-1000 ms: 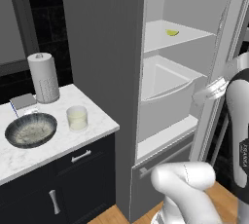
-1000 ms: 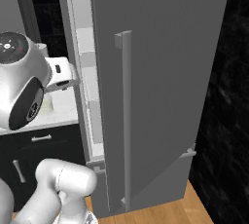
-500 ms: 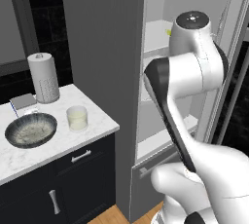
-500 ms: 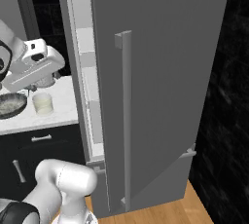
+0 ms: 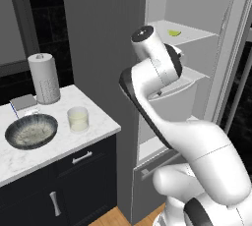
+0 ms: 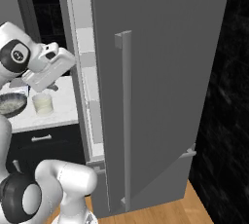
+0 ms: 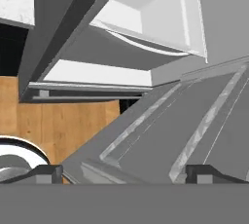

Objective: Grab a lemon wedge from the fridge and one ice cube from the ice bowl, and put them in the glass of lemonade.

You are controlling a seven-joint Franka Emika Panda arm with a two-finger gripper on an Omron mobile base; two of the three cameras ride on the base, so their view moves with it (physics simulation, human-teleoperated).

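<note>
Swinging down and across since the earlier frames: arm now bending in front of the open fridge, elbow covering the middle shelves, hand nearing the cabinet edge. Keeping the gripper spread wide, fingertips far apart, nothing between them. Judging this as the reach for the first item just beginning, nothing collected yet.

Seeing from the left base view what the other views are missing: lemon wedge lying on the upper shelf, above the arm and well apart from the hand; ice bowl and glass of lemonade standing near each other on the counter.

Getting from the right base view the hand itself, pointing toward the fridge edge beside the door's handle, with the glass below it.

Looking, in the hand view, down past white inner fridge walls and grey door panels toward wooden floor.
</note>
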